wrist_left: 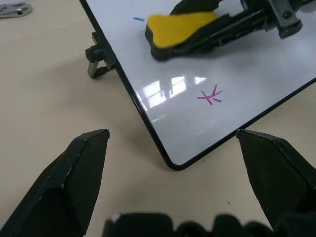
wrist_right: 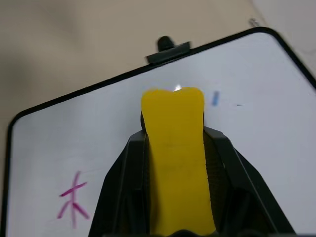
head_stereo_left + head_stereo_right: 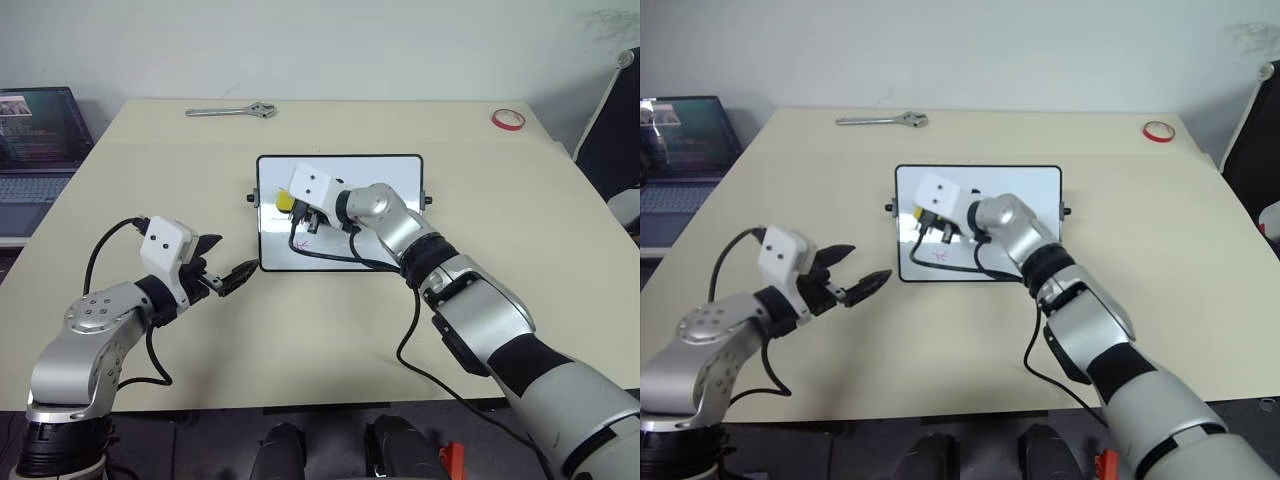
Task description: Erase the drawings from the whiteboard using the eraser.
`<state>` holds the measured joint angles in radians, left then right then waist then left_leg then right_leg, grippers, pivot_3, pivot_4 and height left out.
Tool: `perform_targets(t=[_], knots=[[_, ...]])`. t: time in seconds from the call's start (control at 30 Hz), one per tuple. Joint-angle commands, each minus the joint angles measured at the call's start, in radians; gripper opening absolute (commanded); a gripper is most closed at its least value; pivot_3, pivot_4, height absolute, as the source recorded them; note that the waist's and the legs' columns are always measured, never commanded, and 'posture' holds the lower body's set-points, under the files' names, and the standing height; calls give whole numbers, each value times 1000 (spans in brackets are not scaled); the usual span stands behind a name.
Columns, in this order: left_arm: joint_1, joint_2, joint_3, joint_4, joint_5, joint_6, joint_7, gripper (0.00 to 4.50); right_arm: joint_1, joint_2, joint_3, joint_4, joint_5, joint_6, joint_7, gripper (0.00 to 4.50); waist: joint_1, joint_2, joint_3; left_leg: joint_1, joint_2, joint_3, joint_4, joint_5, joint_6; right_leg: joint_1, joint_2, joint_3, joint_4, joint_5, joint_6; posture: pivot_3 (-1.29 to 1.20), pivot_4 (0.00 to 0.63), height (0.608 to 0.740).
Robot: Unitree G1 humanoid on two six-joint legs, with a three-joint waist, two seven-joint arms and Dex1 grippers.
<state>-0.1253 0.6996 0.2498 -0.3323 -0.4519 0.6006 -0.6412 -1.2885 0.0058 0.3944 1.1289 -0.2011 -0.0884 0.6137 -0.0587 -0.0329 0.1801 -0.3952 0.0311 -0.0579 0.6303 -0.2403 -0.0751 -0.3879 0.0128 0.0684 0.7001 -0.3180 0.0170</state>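
The whiteboard (image 3: 385,180) lies flat in the middle of the tan table. My right gripper (image 3: 300,212) is shut on the yellow eraser (image 2: 175,148) and hovers over the board's left half. In the right wrist view a small blue mark (image 2: 215,98) sits just beside the eraser's tip, and a pink star-like drawing (image 2: 73,196) lies nearer the board's front left corner. The left wrist view shows that pink star (image 1: 211,96) and a blue stroke (image 1: 138,19) too. My left gripper (image 3: 222,265) is open, empty, just off the board's front left corner.
A metal wrench (image 3: 232,111) lies at the table's far edge and a red tape ring (image 3: 507,119) at the far right. A laptop (image 3: 38,145) stands off the table's left side. A chair (image 3: 612,130) is at the right.
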Motion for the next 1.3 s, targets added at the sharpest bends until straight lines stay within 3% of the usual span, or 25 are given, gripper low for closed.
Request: perform_targets(t=[0.03, 0.2, 0.53, 0.73, 0.9, 1.0, 1.07, 1.13, 1.2, 1.3], knots=[[-1, 11, 9, 2, 12, -38, -14, 4500, -52, 10, -30, 68, -41, -18, -163, 1109, 0, 0, 0, 1, 0, 0, 0, 0, 0, 0, 0, 0, 1, 0, 0, 0, 150, 740], [-1, 11, -2, 13, 25, -58, -23, 4500, -122, 37, -60, 140, -53, -19, -270, 1108, 3, 0, 0, 0, 0, -2, 0, 1, -1, 0, 0, -1, 2, 0, 0, 0, 150, 740], [20, 2, 2, 35, 42, -97, -38, 4500, -86, 38, -22, 179, -118, 39, -36, 1108, 0, 0, 0, 0, 0, -1, 0, 1, -1, 0, 0, 0, 1, 0, 0, 0, 150, 740], [35, 8, 4, 73, 50, -133, -58, 4500, -116, 11, -115, 161, -80, -11, -286, 1108, 5, 0, 0, 1, 0, -3, 0, 1, -1, 1, 0, -2, 2, 0, 0, 0, 150, 740], [41, 13, 8, 114, 58, -168, -77, 4500, -73, 18, -214, 115, 20, 4, -181, 1107, 6, 1, 0, 0, -1, -3, 0, 1, 0, 1, -1, -2, 2, 0, -1, 0, 150, 740], [47, 13, 15, 126, 58, -179, -86, 4500, -13, 50, -333, -64, 193, 109, -45, 1107, 3, 1, 0, -1, 0, -3, 0, 1, 0, 0, 0, -3, 1, 0, -1, 0, 150, 740], [59, 13, 20, 131, 54, -186, -99, 4500, 92, 46, -336, -336, 268, 230, 31, 1107, 2, 1, 0, -3, 1, -3, -1, 1, 0, -1, -1, -3, 0, 0, -1, 0, 150, 740], [71, 14, 26, 134, 52, -194, -110, 4500, 296, -12, -297, -801, 360, 452, 93, 1105, 3, 2, 1, -5, 1, -6, -1, 1, 0, -2, -1, -3, -1, 0, -1, 0, 150, 740], [84, 24, 15, 123, 51, -206, -137, 4500, 452, -82, -271, -1115, 416, 604, 121, 1105, 15, 2, 1, -8, 1, -12, -1, 0, -1, -2, -2, -6, -3, 0, 0, 0, 150, 740], [91, 28, 2, 101, 45, -213, -166, 4500, 655, -187, -279, -1384, 467, 735, 111, 1104, 27, 2, 1, -10, 0, -14, -1, 0, -1, -2, -3, -8, -6, -1, 0, 0, 150, 740]])
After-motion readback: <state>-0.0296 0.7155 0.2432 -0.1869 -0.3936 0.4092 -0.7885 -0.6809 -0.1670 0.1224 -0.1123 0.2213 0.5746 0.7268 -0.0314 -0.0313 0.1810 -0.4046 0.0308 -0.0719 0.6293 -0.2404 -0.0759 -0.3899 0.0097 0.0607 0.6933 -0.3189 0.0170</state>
